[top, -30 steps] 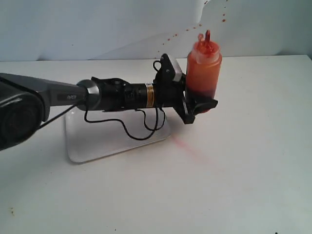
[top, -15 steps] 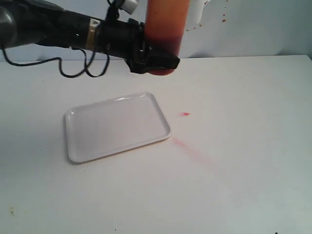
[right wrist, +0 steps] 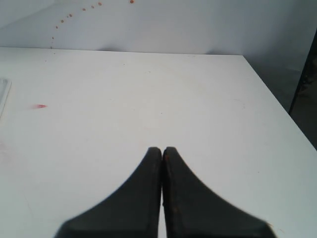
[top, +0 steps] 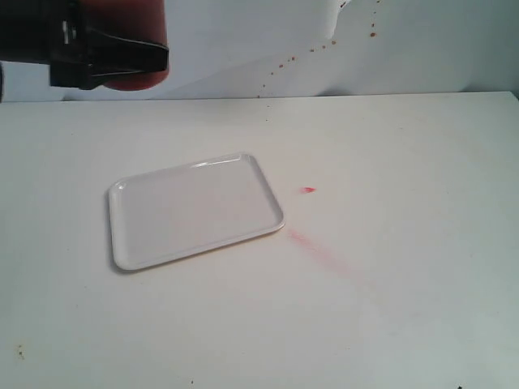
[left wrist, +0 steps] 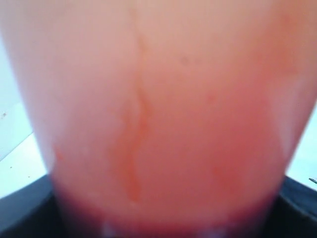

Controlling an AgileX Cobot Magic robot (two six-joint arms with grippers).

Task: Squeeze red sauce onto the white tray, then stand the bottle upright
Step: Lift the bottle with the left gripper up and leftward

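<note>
The bottle (top: pixel 130 24), orange-red with darker sauce low inside, hangs high in the far left corner of the exterior view; only its lower end shows and its nozzle is out of frame. My left gripper (top: pixel 109 61) is shut on that end. Up close, the bottle (left wrist: pixel 163 109) fills the left wrist view. The white tray (top: pixel 195 212) lies flat on the table, below and right of the bottle. I see no red sauce on it. My right gripper (right wrist: pixel 162 148) is shut on nothing above the bare table, out of the exterior view.
A small red speck (top: pixel 307 190) and a faint pinkish smear (top: pixel 318 248) stain the white table (top: pixel 405 308) right of the tray. Red spatter dots (top: pixel 288 58) mark the back wall. The table's right edge (right wrist: pixel 277 99) shows in the right wrist view.
My left gripper has carried the bottle up and to the left, from just right of the tray to the top left corner. The tray now shows in full. The speck appeared where the bottle stood.
</note>
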